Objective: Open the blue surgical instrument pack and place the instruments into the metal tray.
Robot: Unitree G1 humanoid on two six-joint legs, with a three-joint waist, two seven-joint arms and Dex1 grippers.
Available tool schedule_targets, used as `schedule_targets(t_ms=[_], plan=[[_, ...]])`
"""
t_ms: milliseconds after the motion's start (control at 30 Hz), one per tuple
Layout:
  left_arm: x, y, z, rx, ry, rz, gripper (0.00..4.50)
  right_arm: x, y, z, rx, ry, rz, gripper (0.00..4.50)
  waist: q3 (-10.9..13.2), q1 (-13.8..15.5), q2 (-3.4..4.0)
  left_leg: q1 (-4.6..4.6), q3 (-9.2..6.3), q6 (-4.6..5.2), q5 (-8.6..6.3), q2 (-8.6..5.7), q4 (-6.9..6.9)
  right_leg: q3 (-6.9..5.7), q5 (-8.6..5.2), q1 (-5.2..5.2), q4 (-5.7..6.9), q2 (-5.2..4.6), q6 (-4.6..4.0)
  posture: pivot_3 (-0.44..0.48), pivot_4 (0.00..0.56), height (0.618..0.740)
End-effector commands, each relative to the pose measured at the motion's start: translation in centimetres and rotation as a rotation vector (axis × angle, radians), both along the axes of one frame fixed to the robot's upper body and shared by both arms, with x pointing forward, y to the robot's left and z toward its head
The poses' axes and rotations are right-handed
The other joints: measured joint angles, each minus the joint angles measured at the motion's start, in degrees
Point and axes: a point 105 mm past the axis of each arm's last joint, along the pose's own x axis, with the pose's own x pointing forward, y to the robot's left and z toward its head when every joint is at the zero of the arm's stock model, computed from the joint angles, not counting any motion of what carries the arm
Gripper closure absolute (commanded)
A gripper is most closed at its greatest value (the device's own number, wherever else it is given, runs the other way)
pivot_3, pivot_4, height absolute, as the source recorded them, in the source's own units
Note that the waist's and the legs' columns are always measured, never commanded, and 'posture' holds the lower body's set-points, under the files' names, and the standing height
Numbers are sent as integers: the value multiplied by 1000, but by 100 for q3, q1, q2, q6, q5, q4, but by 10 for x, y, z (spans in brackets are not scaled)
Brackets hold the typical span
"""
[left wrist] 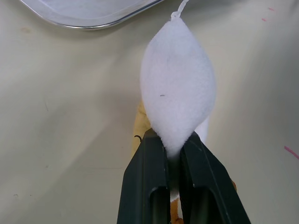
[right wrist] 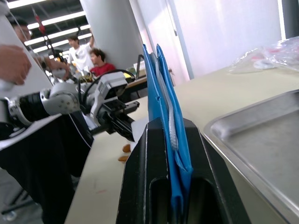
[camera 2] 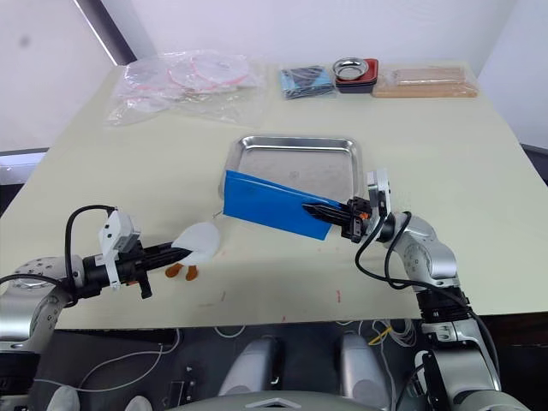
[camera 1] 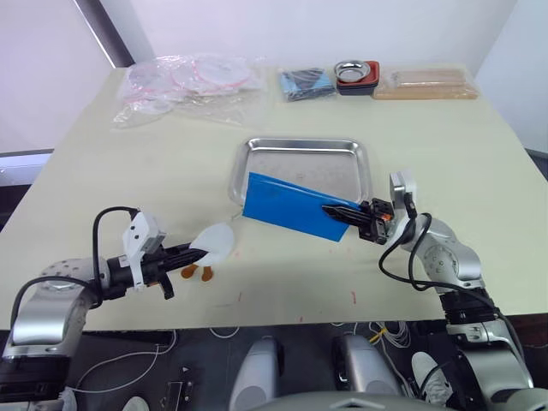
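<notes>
Currently the right pincer [camera 1: 342, 214] pinches one edge of the bright blue flat fabric pack [camera 1: 287, 205] tilted over the shallow rectangular steel tray [camera 1: 300, 147], while the left pincer [camera 1: 195, 251] grips a white plush toy [camera 1: 214, 244]; risk: instruments slipping out past the rim onto the bench [camera 1: 128, 188].

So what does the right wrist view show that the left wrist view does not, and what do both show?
Right wrist view alone: the right gripper shut on the blue surgical instrument pack, held on edge, with people in the background and a clear plastic bag far along the table.

Left wrist view alone: a close look at the left gripper pinching a white soft toy.

Both: the rim of the metal tray and the cream table.
</notes>
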Motion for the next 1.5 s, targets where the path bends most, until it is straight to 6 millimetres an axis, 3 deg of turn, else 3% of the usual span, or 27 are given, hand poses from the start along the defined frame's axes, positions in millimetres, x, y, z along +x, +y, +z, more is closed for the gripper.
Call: schedule_targets(t_ms=[33, 133, 233, 433, 533, 633, 767, 1100, 1200, 1300, 1500], plan=[[-6, 14, -15, 66, 76, 11, 4442, -8, 0, 9, -64, -141, 48, 4500, 0, -4, 0, 0, 0, 0, 0, 0, 0, 0, 0, 0, 0, 0, 0, 0, 150, 740], [-7, 17, -8, 109, 71, -17, 4442, -11, 2, 7, -103, -173, 73, 4500, 0, -33, -1, 1, 1, 0, 0, 5, -1, 0, -1, -3, 1, 7, 1, 0, 150, 740], [-5, 24, 13, 161, 48, -38, 4442, -13, 7, 5, -151, -242, 86, 4500, 1, -54, -2, 0, 10, 0, 0, 20, -6, 6, 0, -11, 3, 20, 1, 0, 150, 740], [-4, 41, 25, 267, 70, -31, 4442, -14, 16, -10, -258, -336, 105, 4500, 2, -52, -3, -3, 6, 0, 0, 35, -19, 5, -1, -23, 2, 42, 0, 0, 150, 740], [-4, 45, 31, 278, 78, -24, 3413, -15, 20, -12, -260, -337, 108, 4500, 3, -52, -4, -6, 9, 0, 0, 35, -19, 7, -1, -25, 1, 42, 0, 0, 150, 740], [-4, 45, 33, 267, 77, -17, 1829, -16, 22, -16, -277, -334, 115, 4500, 3, -31, -4, -6, 9, 0, 0, 34, -18, 7, -1, -25, 1, 41, 0, 0, 150, 740], [-3, 44, 35, 246, 71, -15, 131, -17, 23, -18, -283, -333, 115, 4500, 4, -17, -6, -10, 8, 0, 0, 34, -15, 6, -1, -25, 1, 40, 0, 0, 150, 740], [-20, 55, 66, 231, 53, -17, 42, -15, 20, -17, -285, -310, 110, 4500, 7, -16, -11, -13, 5, -1, -1, 34, -16, 3, -2, -29, 1, 39, -1, 0, 150, 740], [-15, 43, 79, 175, -19, -53, 42, -15, 21, -18, -289, -303, 122, 4500, 7, 18, -14, -15, 3, -1, -1, 34, -12, 1, -2, -28, 1, 39, -1, 0, 150, 740], [-4, 19, 95, 73, -166, -122, 42, -15, 21, -19, -289, -295, 132, 4500, 8, 18, -12, -16, 9, -1, 0, 29, -5, 6, 1, -26, 1, 34, -3, 0, 150, 740], [9, -4, 82, 36, -215, -181, 42, -15, 22, -20, -288, -288, 145, 4500, 6, -26, -21, -20, 8, -1, 0, 28, -1, 7, 4, -27, 2, 33, -5, 0, 150, 740]])
